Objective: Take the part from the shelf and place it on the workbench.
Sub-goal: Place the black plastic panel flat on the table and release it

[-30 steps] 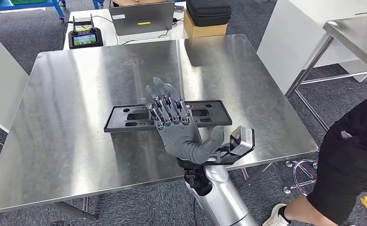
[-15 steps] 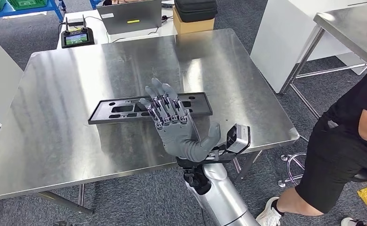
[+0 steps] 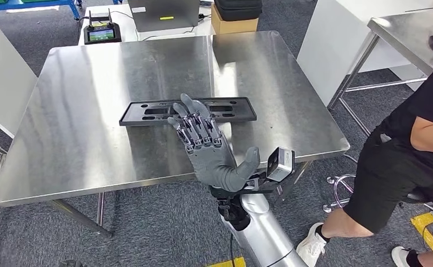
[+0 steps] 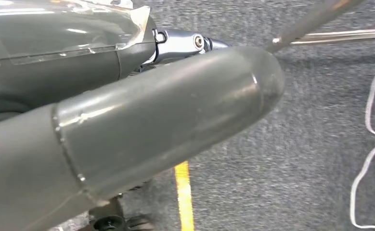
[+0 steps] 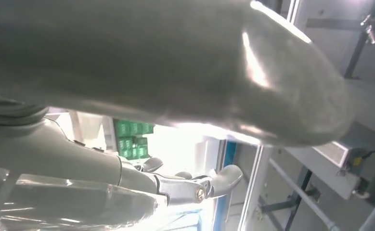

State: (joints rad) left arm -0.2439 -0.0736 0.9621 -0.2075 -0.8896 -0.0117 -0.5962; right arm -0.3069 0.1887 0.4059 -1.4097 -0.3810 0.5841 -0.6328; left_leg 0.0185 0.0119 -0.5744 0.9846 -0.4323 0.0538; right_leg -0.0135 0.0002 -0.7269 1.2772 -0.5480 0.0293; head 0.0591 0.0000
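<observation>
On the steel worktop [image 3: 91, 144] the black part [image 3: 147, 112] is lying flat, roughly in the middle, long side running across. So the placing bit looks done to me. The right hand [image 3: 205, 149] is raised in front of the part with its fingers [image 3: 189, 111] spread and released, holding nothing. From the head view the fingertips overlap the part's near edge, but I honestly can't tell if they're touching it or just hovering above. The left hand [image 4: 127, 120] hangs low over grey carpet and a yellow floor line; the wrist view is so close up that I can't say whether those fingers are clenched or loose. A person [image 3: 408, 161] in black sits off to the robot's right, well apart from the part. At the far side there's a remote [image 3: 103, 33], a laptop [image 3: 167, 14] and a box [image 3: 233, 25] on another table. My guess for the next move: just pull the right arm back and up without nudging the part, since it sits loose on slick steel and would slide easily.
</observation>
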